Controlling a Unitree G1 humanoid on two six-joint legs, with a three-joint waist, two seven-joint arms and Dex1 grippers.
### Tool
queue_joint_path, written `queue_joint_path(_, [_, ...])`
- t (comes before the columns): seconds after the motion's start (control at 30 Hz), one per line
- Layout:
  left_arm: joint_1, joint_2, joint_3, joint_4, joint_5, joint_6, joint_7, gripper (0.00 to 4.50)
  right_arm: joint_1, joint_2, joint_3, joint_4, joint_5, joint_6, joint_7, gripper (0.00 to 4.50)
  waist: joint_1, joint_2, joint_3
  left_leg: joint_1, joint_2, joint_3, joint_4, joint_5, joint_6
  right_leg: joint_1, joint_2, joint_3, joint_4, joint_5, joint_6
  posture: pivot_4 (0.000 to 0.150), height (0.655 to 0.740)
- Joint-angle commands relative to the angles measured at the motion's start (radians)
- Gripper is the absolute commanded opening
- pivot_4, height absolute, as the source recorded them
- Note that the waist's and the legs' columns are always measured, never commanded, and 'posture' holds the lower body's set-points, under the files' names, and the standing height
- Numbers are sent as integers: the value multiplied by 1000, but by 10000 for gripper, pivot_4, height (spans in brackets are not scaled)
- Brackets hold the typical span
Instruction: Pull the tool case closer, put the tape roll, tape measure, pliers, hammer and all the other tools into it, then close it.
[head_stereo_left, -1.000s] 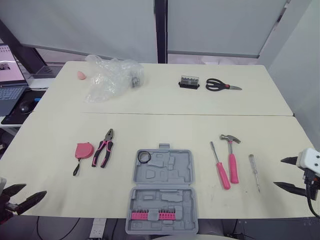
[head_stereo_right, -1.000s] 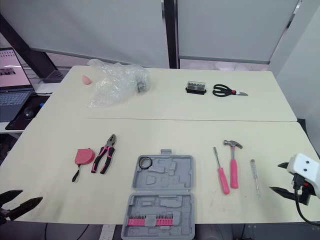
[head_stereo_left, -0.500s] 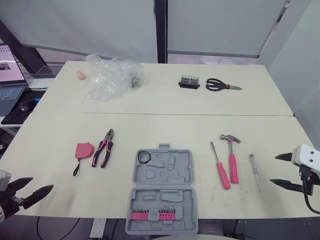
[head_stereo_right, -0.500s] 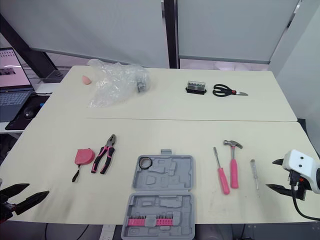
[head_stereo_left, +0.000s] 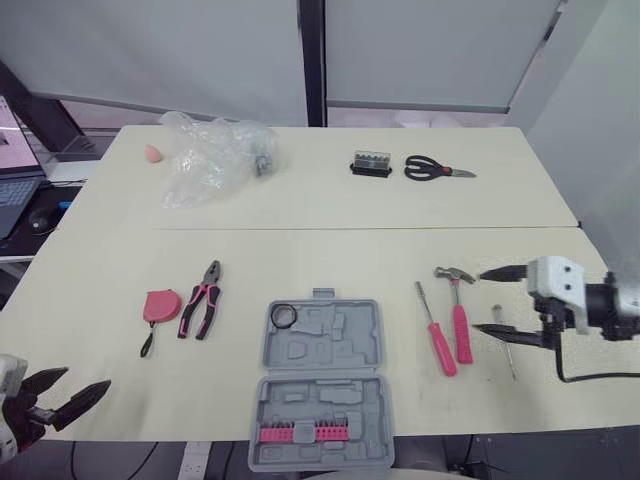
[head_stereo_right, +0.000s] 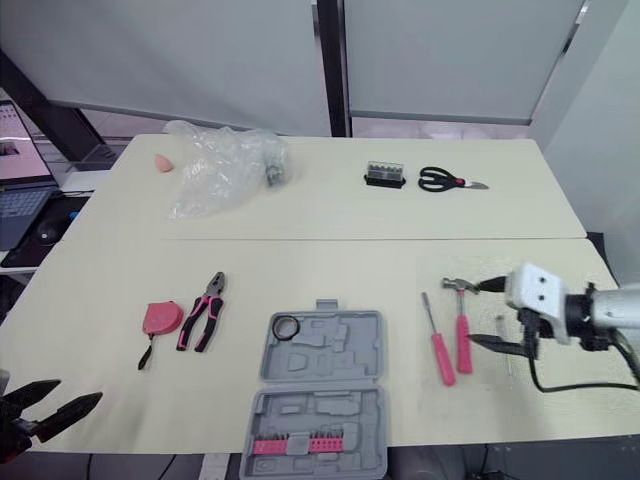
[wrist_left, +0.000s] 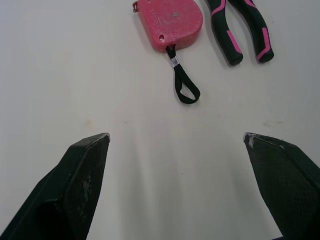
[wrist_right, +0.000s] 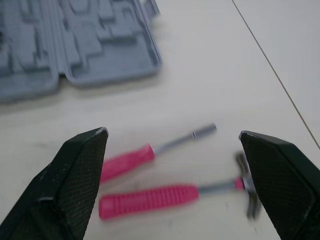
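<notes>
The grey tool case (head_stereo_left: 322, 385) lies open near the table's front edge, with a black tape roll (head_stereo_left: 285, 316) in its far left corner. Left of it are a pink tape measure (head_stereo_left: 161, 307) and pink-handled pliers (head_stereo_left: 202, 298). On the right lie a pink screwdriver (head_stereo_left: 432, 330), a pink hammer (head_stereo_left: 459, 315) and a slim screwdriver (head_stereo_left: 503, 340). My right gripper (head_stereo_left: 482, 301) is open, just right of the hammer (wrist_right: 175, 199) and above the slim screwdriver. My left gripper (head_stereo_left: 86, 377) is open at the front left corner, short of the tape measure (wrist_left: 170, 22).
Black scissors (head_stereo_left: 438, 170) and a small bit box (head_stereo_left: 370, 164) sit on the far table. A crumpled plastic bag (head_stereo_left: 210, 155) and a small pink object (head_stereo_left: 152, 153) lie at the far left. A seam (head_stereo_left: 370, 228) joins the two tables.
My right gripper has moved left from the table's right edge to beside the hammer. The left gripper has hardly moved. The view has shifted slightly.
</notes>
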Motion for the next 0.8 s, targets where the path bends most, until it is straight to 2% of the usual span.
queue_joint_path(0.03, [18,-37,49,-76,-28,13,47,44638,-145,62,65,-87,108,123,-28,45000,0,-1,0,0,0,0,0,0,0,0,0,0,0,0,0,1500,7400])
queue_joint_path(0.27, [-63,-137,28,-161,-66,52,190,44638,-286,144,156,-93,141,189,-38,45000,22,-1,-1,-1,-1,-2,1,0,0,0,-1,-2,0,0,0,1500,7400])
queue_joint_path(0.4, [-128,-185,-24,-174,-52,52,260,35897,-302,168,178,-97,143,203,-47,45000,20,-2,-1,0,-1,-2,1,0,0,0,-1,-2,1,0,0,1500,7400])
queue_joint_path(0.8, [-373,-234,-196,-32,77,1,449,35897,-309,198,197,-122,157,250,-75,45000,19,-2,-1,-1,-1,-2,2,0,0,0,0,-2,1,0,0,1500,7400])
